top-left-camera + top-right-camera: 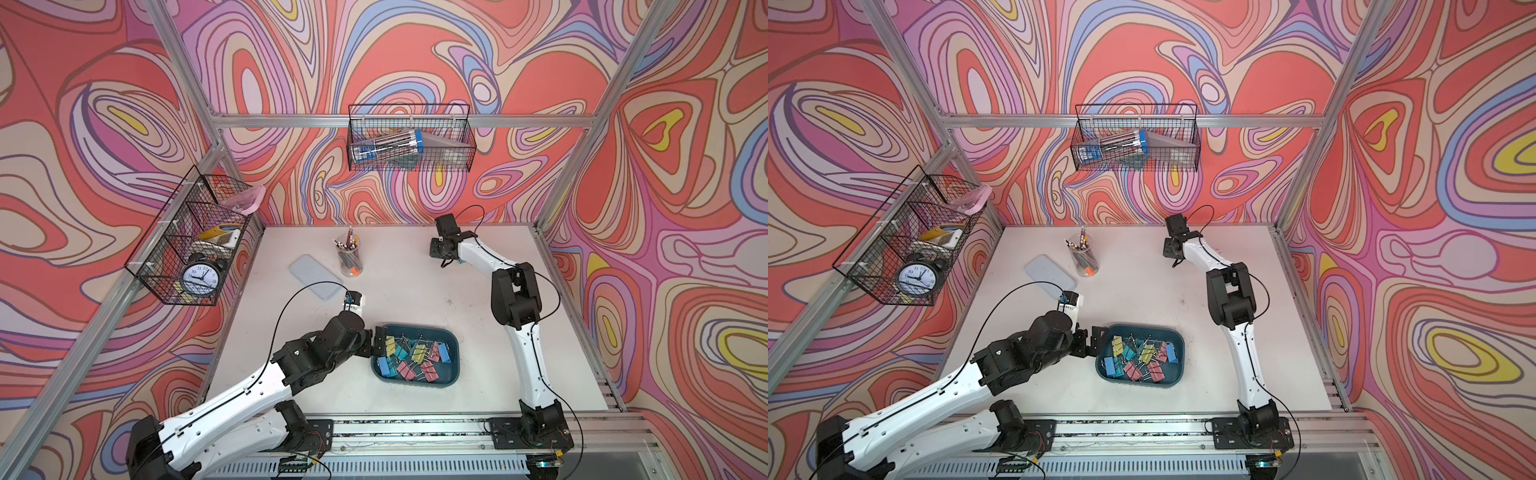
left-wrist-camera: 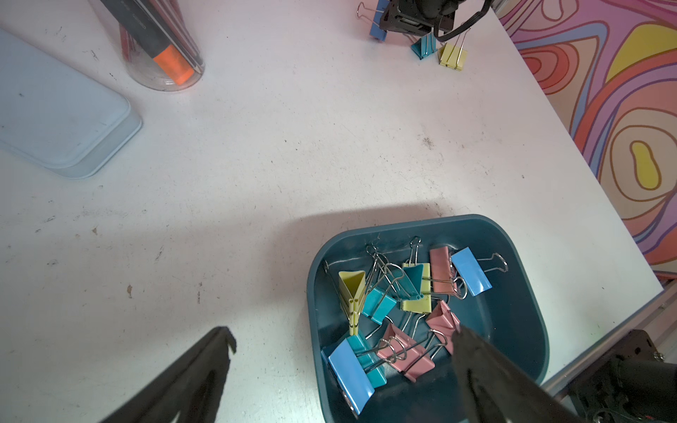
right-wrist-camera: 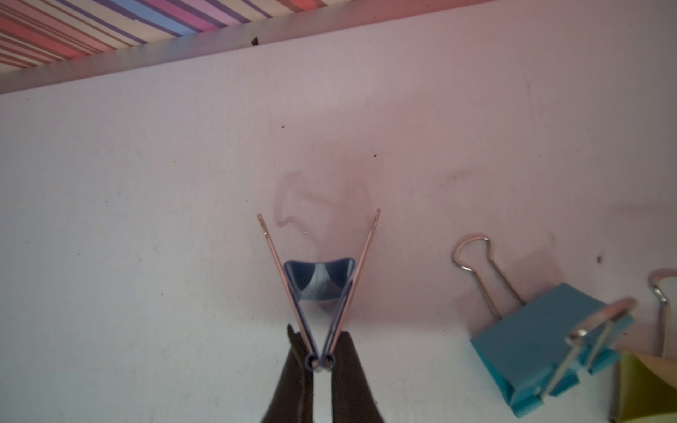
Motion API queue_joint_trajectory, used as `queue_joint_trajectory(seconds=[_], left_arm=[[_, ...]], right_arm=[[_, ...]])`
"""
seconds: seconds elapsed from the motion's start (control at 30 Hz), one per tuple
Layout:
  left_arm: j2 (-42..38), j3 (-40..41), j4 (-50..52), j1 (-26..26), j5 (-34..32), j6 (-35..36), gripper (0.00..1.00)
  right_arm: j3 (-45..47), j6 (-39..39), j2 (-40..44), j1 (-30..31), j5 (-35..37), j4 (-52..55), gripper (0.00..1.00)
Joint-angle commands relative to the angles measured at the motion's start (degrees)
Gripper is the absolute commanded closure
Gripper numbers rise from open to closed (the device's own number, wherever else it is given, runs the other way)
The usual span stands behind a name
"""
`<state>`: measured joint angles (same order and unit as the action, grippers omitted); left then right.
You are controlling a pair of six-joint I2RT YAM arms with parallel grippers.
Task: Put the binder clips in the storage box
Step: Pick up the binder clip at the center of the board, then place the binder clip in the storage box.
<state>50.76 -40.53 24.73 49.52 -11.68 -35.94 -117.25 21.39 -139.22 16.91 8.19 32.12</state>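
Nearest the front rail: storage box (image 1: pixel 451 370), dark teal, shallow, with rounded corners. It sits flat on the white table (image 1: pixel 415 291), just short of the front edge.
- Contents: binder clips (image 1: pixel 411 353) in blue, teal, yellow and pink, heaped, with wire handles tangled.
- Left gripper (image 1: pixel 379 341): over the box rim facing its own arm, jaws spread wide with nothing between them. 1 finger (image 2: pixel 472 351) is above the pink clips and the other is outside the box.

Mid-table: bare white surface between the box and the far items, giving open room.

Farther back, on the left arm's side: pale lid (image 1: pixel 316 276), lying flat. A clear pen cup (image 1: pixel 349 257) stands upright just beside it.

Farthest, near the back wall: right gripper (image 3: pixel 321 351), clenched on a blue clip (image 3: pixel 318 282) at its narrow edge, handles splayed. Whether that clip rests on the table or is lifted cannot be told.
- Teal clip (image 3: pixel 542 340) and yellow clip (image 3: pixel 644 388): just beside, apart from the fingers.
- 3 clips in all are outside the box.
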Motion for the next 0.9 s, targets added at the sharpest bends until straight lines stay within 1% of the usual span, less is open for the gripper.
queue_joint_trajectory(seconds=[0.0,0.07,0.17,0.37,0.47,0.53,0.63,0.87], left_arm=[[0.2,-1.7,0.9,-0.2,0.1,0.7,0.01],[0.1,-1.7,0.9,-0.3,0.2,0.6,0.01],[-0.3,-1.7,1.1,-0.2,0.2,0.7,0.01],[-1.8,-1.3,1.3,-0.3,-0.3,1.0,0.01],[-2.5,-1.1,1.3,-0.2,-0.2,1.4,0.01],[-2.9,-1.0,1.3,-0.2,0.0,1.5,0.01],[-3.4,-0.5,1.0,-0.3,0.5,1.5,0.01],[-3.8,-0.2,0.5,-0.2,1.1,1.5,0.01]], right_arm=[[0.9,-0.2,1.5,-0.2,-1.3,-0.4,0.95],[2.5,0.3,3.6,-0.2,-1.9,-0.5,0.96],[7.6,1.6,9.2,-0.1,-4.0,-1.8,0.97],[23.0,4.5,24.8,0.6,-6.5,-4.6,0.98],[29.7,5.6,33.1,2.1,-7.9,-4.4,0.98],[33.6,6.2,38.9,4.0,-7.8,-3.5,0.98],[40.1,7.3,47.8,8.5,-5.4,-2.3,0.98],[52.6,15.3,64.7,21.8,-0.9,2.1,0.97]])
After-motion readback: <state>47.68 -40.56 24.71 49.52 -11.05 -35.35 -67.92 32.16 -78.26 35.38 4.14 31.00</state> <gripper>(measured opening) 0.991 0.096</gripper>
